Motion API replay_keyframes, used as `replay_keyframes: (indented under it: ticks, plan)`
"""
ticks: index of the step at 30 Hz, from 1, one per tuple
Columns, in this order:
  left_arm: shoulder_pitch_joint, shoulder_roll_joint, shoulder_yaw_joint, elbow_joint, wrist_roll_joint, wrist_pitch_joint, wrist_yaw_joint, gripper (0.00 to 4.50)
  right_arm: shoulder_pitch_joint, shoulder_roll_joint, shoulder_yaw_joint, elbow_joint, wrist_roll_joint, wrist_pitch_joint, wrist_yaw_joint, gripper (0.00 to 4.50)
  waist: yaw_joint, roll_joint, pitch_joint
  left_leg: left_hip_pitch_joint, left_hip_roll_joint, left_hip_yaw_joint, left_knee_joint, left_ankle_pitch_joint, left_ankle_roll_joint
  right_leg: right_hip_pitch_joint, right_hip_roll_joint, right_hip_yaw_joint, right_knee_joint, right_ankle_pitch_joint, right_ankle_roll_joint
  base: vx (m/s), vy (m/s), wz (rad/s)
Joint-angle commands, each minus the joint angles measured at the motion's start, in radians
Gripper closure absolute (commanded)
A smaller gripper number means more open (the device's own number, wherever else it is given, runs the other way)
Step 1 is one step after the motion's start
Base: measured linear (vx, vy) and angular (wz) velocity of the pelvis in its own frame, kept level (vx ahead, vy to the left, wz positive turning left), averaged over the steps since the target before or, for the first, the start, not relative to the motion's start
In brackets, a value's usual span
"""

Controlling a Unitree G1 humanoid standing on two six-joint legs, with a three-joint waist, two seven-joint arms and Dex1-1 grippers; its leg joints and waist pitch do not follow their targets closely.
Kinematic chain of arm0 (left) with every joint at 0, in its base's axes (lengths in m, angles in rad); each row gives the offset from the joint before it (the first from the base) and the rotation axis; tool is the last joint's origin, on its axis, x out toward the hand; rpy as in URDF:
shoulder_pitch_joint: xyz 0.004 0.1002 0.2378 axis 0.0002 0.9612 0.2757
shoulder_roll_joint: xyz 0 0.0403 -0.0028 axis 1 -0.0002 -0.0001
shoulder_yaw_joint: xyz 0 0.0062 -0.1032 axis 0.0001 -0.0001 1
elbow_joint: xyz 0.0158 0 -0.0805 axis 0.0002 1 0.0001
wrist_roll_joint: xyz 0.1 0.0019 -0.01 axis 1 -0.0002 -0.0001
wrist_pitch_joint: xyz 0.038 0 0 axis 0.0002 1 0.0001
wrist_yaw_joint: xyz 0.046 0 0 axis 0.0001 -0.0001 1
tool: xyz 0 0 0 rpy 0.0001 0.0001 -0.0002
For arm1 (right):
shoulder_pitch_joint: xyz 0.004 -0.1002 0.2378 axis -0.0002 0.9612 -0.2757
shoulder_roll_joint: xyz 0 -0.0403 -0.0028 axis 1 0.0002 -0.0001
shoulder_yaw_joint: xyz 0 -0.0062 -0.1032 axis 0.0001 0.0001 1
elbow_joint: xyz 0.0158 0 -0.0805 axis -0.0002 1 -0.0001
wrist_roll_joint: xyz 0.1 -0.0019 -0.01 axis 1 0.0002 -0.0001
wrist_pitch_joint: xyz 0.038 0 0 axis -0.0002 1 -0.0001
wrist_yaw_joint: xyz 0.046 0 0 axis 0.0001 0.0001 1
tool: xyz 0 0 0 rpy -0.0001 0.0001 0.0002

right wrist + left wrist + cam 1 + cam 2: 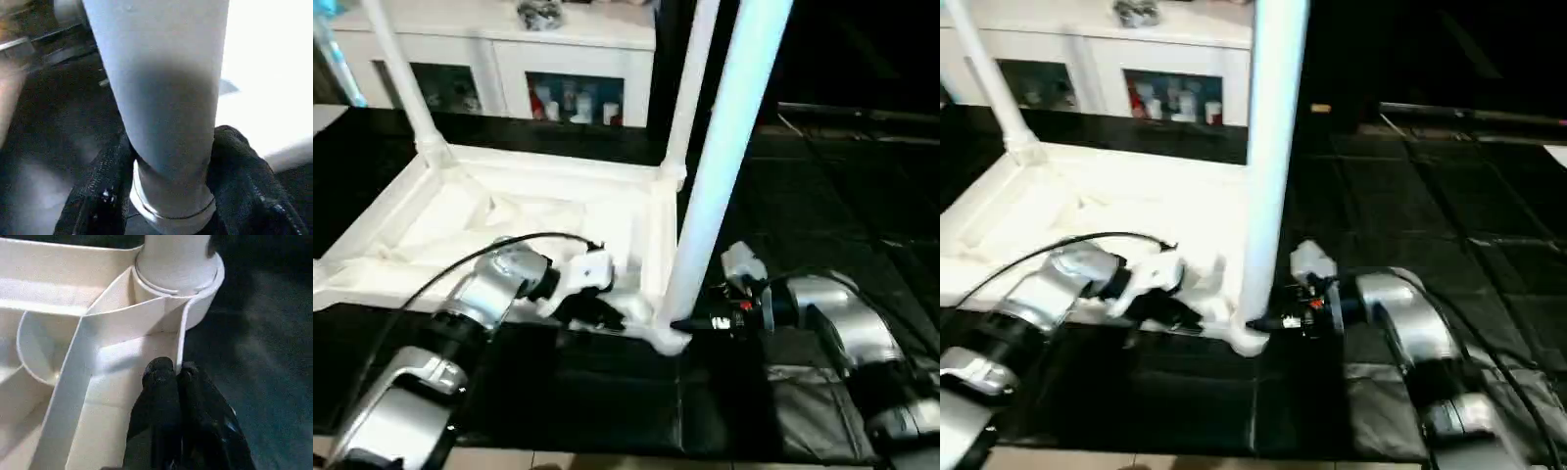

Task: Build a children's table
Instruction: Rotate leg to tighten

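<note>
Nearest, two silver forearms reaching in from the near edge over a table top covered with black, creased sheeting. Between them, the children's table top (509,225), upside down, ribbed underside facing up, lying flat with its near right corner socket (668,338) closest to both hands. Standing upright in that socket, a long white leg (715,166), rising out of the top of the head views; two more legs already upright at the far corners, one far left (406,78) and one far right (690,88). Left hand (168,374) with fingers together, pinching the thin side wall of the table top just beside the near right socket, probably to move the top along together with the right hand. Right hand (168,161) with fingers (242,171) on either side of the leg's base, clamped around it just above the socket collar, low down, likely for the best control over shifting and turning the top. Beyond the table top, a white cabinet (509,59) with glass doors, well apart from the work. Judging by three legs upright, well along, with the near left corner apparently not yet fitted. Next move likely to call for both hands to shift and turn the whole top without tipping the tall leg.
</note>
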State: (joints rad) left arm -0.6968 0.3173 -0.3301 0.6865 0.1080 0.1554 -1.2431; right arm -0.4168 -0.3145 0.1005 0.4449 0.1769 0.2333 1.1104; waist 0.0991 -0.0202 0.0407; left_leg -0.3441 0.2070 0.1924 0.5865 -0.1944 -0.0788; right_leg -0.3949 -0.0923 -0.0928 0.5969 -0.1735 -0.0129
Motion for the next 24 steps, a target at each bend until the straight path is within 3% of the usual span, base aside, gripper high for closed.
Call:
replay_keyframes:
  ticks: [1,2,3,4,5,6,9,11,12,14,15,17,21,24]
  plan:
    - [-0.017,-0.114,-0.012,0.024,-0.014,0.052,0.156,4.50,0.013,0.099,0.070,-0.028,-0.006,0.046,-0.082,2.54,-0.013,-0.004,-0.043,0.012,0.022,-0.020,-0.077,-0.307,-0.008,0.034,-0.068,0.042,-0.109,-0.569,-0.100,0.000,0.000,0.00]
    - [-0.027,-0.136,-0.005,0.041,-0.013,0.069,0.191,4.50,0.008,0.128,0.064,-0.019,-0.013,0.057,-0.135,2.55,-0.016,-0.002,-0.043,0.012,0.021,-0.024,-0.078,-0.311,-0.008,0.034,-0.068,0.041,-0.109,-0.577,-0.093,0.000,0.000,0.00]
    - [-0.040,-0.161,0.005,0.060,-0.015,0.084,0.232,4.50,-0.001,0.161,0.056,-0.006,-0.018,0.074,-0.193,2.55,-0.026,-0.005,-0.039,0.003,0.020,-0.026,-0.081,-0.321,-0.004,0.037,-0.064,0.036,-0.114,-0.603,-0.073,0.000,0.000,0.00]
    - [-0.040,-0.161,0.005,0.060,-0.015,0.084,0.232,4.50,-0.001,0.161,0.056,-0.006,-0.018,0.074,-0.193,2.56,-0.029,-0.001,-0.038,0.014,0.017,-0.028,-0.077,-0.354,-0.005,0.028,-0.066,0.028,-0.128,-0.664,-0.052,0.000,0.000,0.00]
    - [-0.073,-0.214,0.034,0.105,-0.023,0.114,0.331,4.50,-0.037,0.232,0.029,0.045,-0.029,0.100,-0.324,2.56,-0.034,-0.002,-0.038,0.018,0.015,-0.028,-0.075,-0.362,-0.003,0.026,-0.067,0.027,-0.134,-0.677,-0.046,0.000,0.000,0.00]
    - [-0.073,-0.214,0.034,0.105,-0.023,0.114,0.331,4.50,-0.037,0.232,0.029,0.045,-0.029,0.100,-0.324,2.57,-0.047,0.005,-0.037,0.025,0.014,-0.031,-0.074,-0.389,-0.006,0.021,-0.064,0.020,-0.138,-0.683,-0.051,0.000,0.000,0.00]
    - [-0.116,-0.263,0.077,0.158,-0.038,0.126,0.450,4.50,-0.102,0.295,0.001,0.140,-0.056,0.094,-0.482,2.57,-0.073,0.011,-0.038,0.010,0.014,-0.048,-0.081,-0.434,-0.011,0.039,-0.062,-0.002,-0.143,-0.655,-0.035,0.000,0.000,0.00]
    - [-0.133,-0.279,0.099,0.172,-0.043,0.130,0.497,4.50,-0.126,0.317,-0.018,0.171,-0.066,0.091,-0.552,2.57,-0.079,0.017,-0.041,0.013,0.019,-0.052,-0.085,-0.448,0.001,0.046,-0.067,-0.008,-0.148,-0.604,-0.044,0.000,0.000,0.00]
    - [-0.138,-0.284,0.108,0.175,-0.035,0.129,0.514,4.50,-0.130,0.330,-0.036,0.171,-0.060,0.093,-0.580,2.57,-0.080,0.018,-0.043,0.008,0.019,-0.052,-0.087,-0.432,0.005,0.047,-0.068,-0.005,-0.144,-0.565,-0.061,0.000,0.000,0.00]
    - [-0.144,-0.284,0.111,0.177,-0.018,0.117,0.530,4.50,-0.135,0.345,-0.063,0.168,-0.046,0.083,-0.607,2.57,-0.075,0.016,-0.045,0.011,0.021,-0.048,-0.089,-0.411,0.012,0.043,-0.069,0.003,-0.140,-0.515,-0.087,0.000,0.000,0.00]
    - [-0.142,-0.278,0.106,0.174,-0.010,0.110,0.522,4.50,-0.131,0.349,-0.067,0.159,-0.041,0.080,-0.607,2.23,-0.073,0.009,-0.045,0.008,0.022,-0.044,-0.091,-0.389,0.018,0.042,-0.068,0.010,-0.133,-0.478,-0.107,0.000,0.000,0.00]
    - [-0.142,-0.273,0.101,0.176,0.001,0.101,0.520,4.50,-0.120,0.358,-0.075,0.133,-0.046,0.084,-0.615,2.03,-0.068,0.012,-0.047,0.006,0.025,-0.039,-0.093,-0.350,0.022,0.044,-0.068,0.020,-0.122,-0.405,-0.141,0.000,0.000,0.00]
    - [-0.135,-0.248,0.080,0.193,0.022,0.055,0.501,4.50,-0.095,0.342,-0.076,0.099,-0.060,0.065,-0.619,1.59,-0.060,0.009,-0.050,0.005,0.026,-0.030,-0.090,-0.283,0.032,0.047,-0.070,0.029,-0.110,-0.326,-0.169,0.000,0.000,0.00]
    - [-0.127,-0.230,0.074,0.198,0.026,0.035,0.482,4.50,-0.075,0.322,-0.093,0.073,-0.036,0.071,-0.606,1.36,-0.055,0.009,-0.050,0.010,0.025,-0.024,-0.087,-0.272,0.039,0.042,-0.068,0.032,-0.112,-0.339,-0.175,0.000,0.000,0.00]
